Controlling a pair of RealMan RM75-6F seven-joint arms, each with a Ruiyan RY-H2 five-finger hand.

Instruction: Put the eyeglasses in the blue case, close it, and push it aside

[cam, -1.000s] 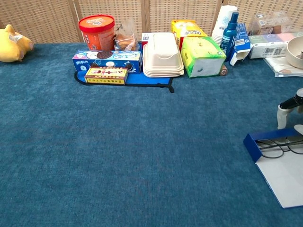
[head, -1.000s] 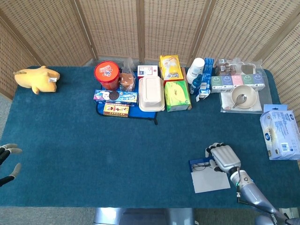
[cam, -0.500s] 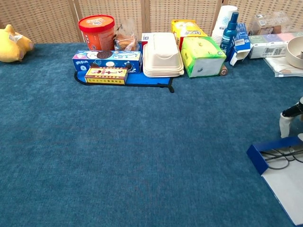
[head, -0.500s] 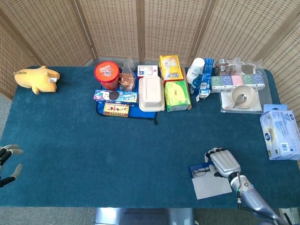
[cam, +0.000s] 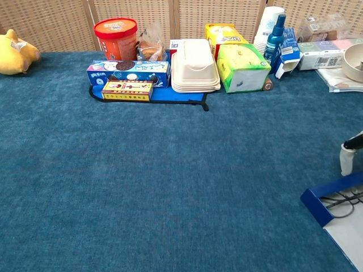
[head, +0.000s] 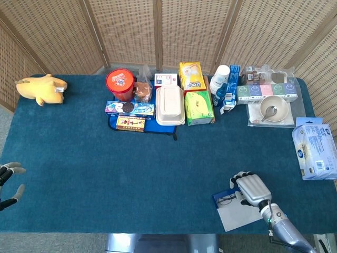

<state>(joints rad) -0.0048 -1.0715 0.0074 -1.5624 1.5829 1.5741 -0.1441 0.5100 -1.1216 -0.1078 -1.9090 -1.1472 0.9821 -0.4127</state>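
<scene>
Drift was the story: over the last second the open blue case (head: 227,201) with its pale grey lid flap, dark-framed eyeglasses (head: 227,199) already inside, slid toward the worktop's near edge under the right hand (head: 250,188). That hand gripped the case's far wall between thumb and fingers. Lid unclosed. Left hand (head: 9,181) hung spread and empty, far left.
</scene>
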